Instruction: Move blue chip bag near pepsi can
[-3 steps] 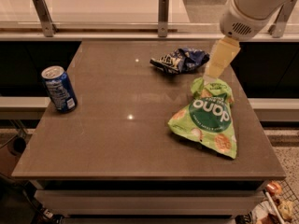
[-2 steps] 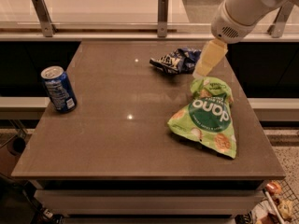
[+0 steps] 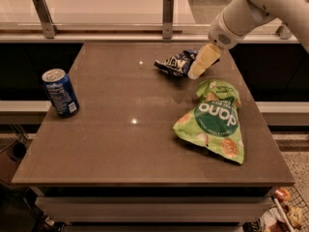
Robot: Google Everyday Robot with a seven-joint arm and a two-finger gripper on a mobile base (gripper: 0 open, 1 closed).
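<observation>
**Reaching for a crumpled bag beside a bigger one**

The table [image 3: 120, 144] left a long carry that could have shaken a weak grip loose. The green chip bag [image 3: 212, 122], near right, might have been snagged. The blue chip bag [image 3: 175, 63] lay far, right of centre, and its foil could have slipped. The pepsi can [image 3: 60, 92] stood well apart at left and could have toppled if bumped. The hand [image 3: 203, 63] was at the blue bag's right end; whether it was apart or together could not be told.

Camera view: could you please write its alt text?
A pale robot claw hangs beside a small crumpled navy foil chip bag at a brown table's far side; an upright blue Pepsi can stands left, a larger green chip bag near right.
</observation>
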